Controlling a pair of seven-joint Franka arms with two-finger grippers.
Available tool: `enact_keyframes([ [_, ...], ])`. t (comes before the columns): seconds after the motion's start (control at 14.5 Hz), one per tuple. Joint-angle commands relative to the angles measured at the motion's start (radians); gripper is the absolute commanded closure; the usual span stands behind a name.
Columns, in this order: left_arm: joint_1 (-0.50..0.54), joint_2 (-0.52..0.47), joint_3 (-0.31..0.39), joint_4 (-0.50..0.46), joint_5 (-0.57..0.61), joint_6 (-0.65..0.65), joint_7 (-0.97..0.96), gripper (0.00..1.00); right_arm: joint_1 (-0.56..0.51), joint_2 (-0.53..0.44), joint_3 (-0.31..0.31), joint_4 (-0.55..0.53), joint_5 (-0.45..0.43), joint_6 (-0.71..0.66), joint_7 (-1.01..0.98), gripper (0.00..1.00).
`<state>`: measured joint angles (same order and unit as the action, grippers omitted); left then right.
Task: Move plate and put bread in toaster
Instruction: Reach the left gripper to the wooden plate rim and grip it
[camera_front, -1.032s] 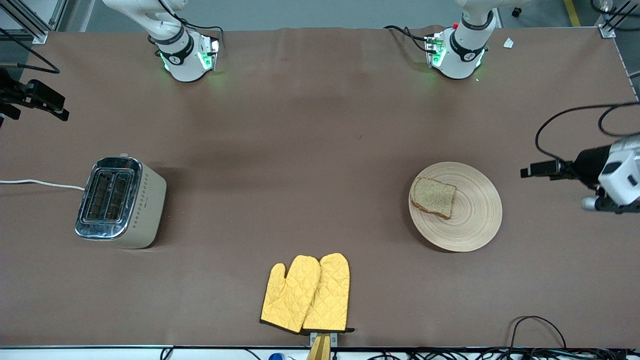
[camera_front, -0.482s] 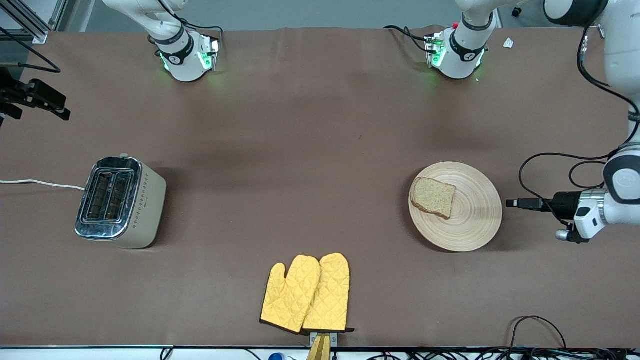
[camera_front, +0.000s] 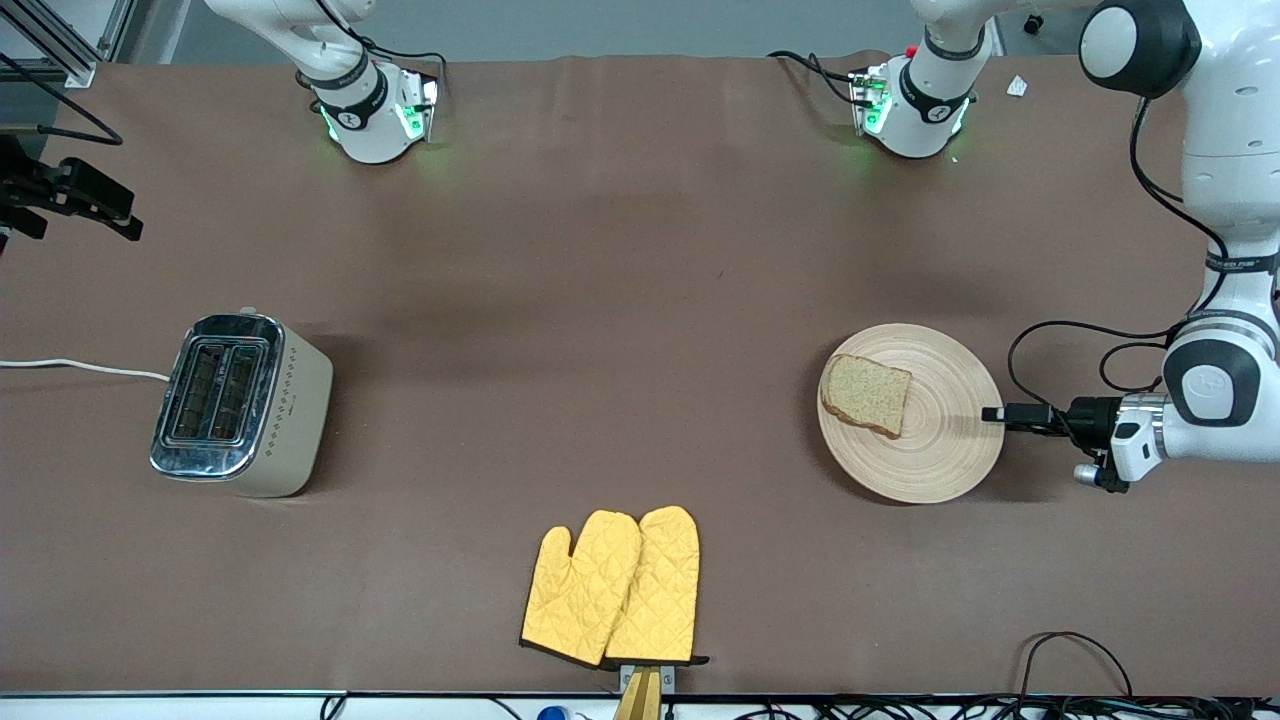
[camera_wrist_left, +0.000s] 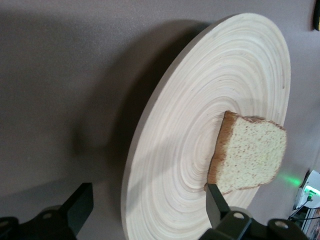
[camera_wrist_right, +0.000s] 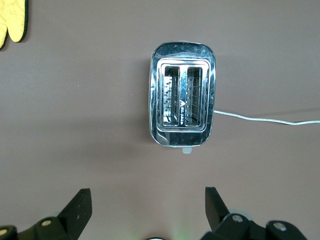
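Tabletop: plate (camera_wrist_left: 200, 125) rim between left fingers (camera_wrist_left: 216, 201).

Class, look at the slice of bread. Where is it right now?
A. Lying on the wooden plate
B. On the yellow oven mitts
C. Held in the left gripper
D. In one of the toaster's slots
A: the bread lies flat on the wooden plate, while the open left gripper is only at the plate's rim and holds nothing.

Grooved wooden plate (camera_front: 940, 450); glossy chrome toaster (camera_front: 240, 404)
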<state>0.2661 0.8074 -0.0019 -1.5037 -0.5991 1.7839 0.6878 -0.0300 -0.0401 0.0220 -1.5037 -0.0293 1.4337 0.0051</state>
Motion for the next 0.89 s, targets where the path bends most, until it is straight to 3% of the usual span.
enact_keyframes([
  [0.0, 0.001, 0.018, 0.000, 0.020, -0.031, 0.006, 0.053, 0.12, 0.015, -0.003, -0.002, 0.010, 0.012, -0.010, -0.005, 0.00],
  [0.07, 0.002, 0.018, 0.000, 0.020, -0.031, 0.006, 0.064, 0.27, 0.015, -0.001, -0.002, 0.010, 0.012, -0.010, -0.005, 0.00],
  [0.21, 0.002, 0.018, 0.000, 0.020, -0.034, 0.006, 0.079, 0.65, 0.015, -0.003, -0.002, 0.008, 0.012, -0.015, -0.005, 0.00],
  [0.28, 0.004, 0.018, 0.000, 0.019, -0.034, 0.006, 0.079, 0.75, 0.015, -0.003, -0.004, 0.010, 0.012, -0.018, -0.007, 0.00],
  [0.55, 0.018, 0.032, -0.003, 0.020, -0.034, 0.006, 0.148, 0.96, 0.015, -0.003, -0.004, 0.010, 0.012, -0.018, -0.007, 0.00],
  [0.83, 0.018, 0.030, -0.015, 0.020, -0.067, -0.015, 0.260, 1.00, 0.012, -0.003, -0.004, 0.008, 0.012, -0.019, -0.008, 0.00],
])
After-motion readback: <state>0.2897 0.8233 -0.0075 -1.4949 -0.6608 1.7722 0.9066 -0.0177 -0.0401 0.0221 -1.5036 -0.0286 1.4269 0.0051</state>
